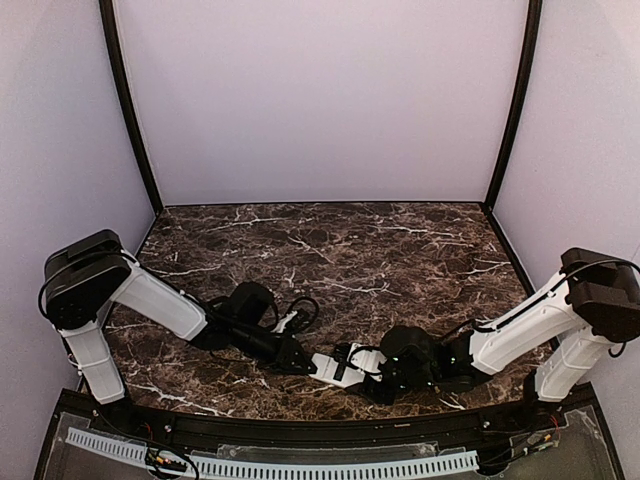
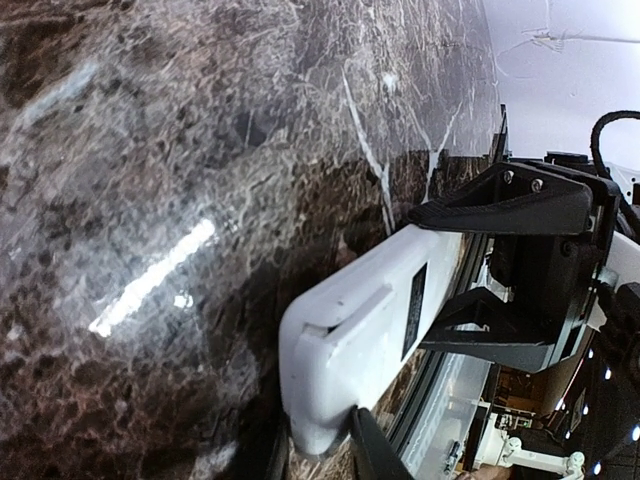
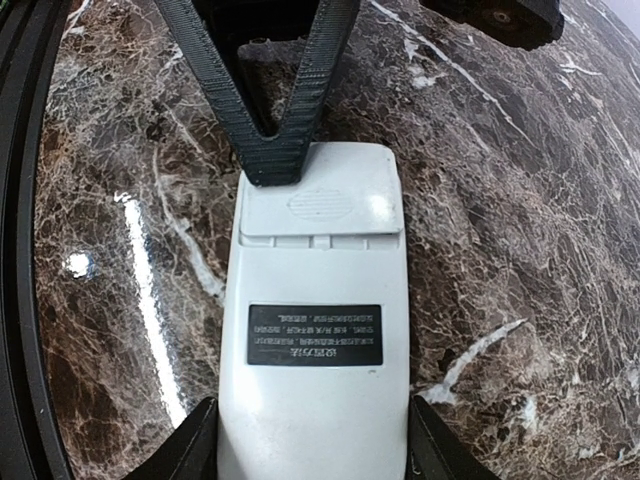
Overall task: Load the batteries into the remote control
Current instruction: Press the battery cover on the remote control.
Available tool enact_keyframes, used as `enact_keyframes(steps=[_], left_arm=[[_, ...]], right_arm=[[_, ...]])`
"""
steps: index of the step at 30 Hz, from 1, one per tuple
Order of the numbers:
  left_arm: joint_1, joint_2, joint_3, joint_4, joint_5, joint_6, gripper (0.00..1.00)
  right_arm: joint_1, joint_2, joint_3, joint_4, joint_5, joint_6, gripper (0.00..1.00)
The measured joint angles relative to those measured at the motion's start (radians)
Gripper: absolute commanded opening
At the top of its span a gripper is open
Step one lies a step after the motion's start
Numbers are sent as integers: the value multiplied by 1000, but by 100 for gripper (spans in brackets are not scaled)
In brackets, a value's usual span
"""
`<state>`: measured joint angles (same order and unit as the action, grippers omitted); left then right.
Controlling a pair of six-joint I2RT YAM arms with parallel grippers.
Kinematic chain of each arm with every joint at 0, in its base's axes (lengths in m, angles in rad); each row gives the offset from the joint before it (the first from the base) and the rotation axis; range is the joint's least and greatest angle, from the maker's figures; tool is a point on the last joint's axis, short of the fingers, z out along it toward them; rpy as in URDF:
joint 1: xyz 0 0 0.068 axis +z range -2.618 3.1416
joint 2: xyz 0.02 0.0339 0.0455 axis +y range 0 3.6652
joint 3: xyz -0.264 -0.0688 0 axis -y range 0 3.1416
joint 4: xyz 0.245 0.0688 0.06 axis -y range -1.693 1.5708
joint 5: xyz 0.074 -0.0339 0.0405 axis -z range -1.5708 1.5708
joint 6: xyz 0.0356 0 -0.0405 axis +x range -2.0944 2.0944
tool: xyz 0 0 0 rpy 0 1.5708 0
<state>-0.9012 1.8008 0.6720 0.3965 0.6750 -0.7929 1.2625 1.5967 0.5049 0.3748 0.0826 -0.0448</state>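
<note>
**Item held:** small white rectangular plastic remote control [image 1: 345, 365], plain back up, black printed label [image 3: 314, 335] at mid-body. Its ribbed white battery cover [image 3: 320, 205] looks slid partly open, not yet off.

**Right end effector** [image 3: 312, 428]: clenched on the remote control's long sides, at the end away from the cover.

**Left end effector** [image 1: 306, 361]: at the cover end, one black trussed finger [image 3: 275, 150] lying on the cover's tip. I cannot tell whether it is clamped or only resting.

**Batteries:** none in view from where I stand, neither beside the remote control nor elsewhere on the dark brown marbled bench [image 1: 350, 250].

**Hazards, as I judge them:** a push on the cover along the remote control's length could slide the body through the right fingers, since the smooth sides offer little bite. A twist between the two arms could pop the handset loose. A freed cover could skid away.

**Edges and room:** the black front rail [image 1: 330, 425] runs just beside the remote control on the arms' side, so a drop there risks loss. Beyond the remote control, the bench lies open toward the back wall.
</note>
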Motion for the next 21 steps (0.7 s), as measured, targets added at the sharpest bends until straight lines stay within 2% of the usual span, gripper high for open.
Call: enact_keyframes(steps=[7,21], left_arm=[[-3,-4,27,-54,6,27,32],[-6,-8,74,-158,-2,90,34]], right_arm=[[0,0,0,2,-2,-4,0],[0,0,-2,10,-23,-4,0]])
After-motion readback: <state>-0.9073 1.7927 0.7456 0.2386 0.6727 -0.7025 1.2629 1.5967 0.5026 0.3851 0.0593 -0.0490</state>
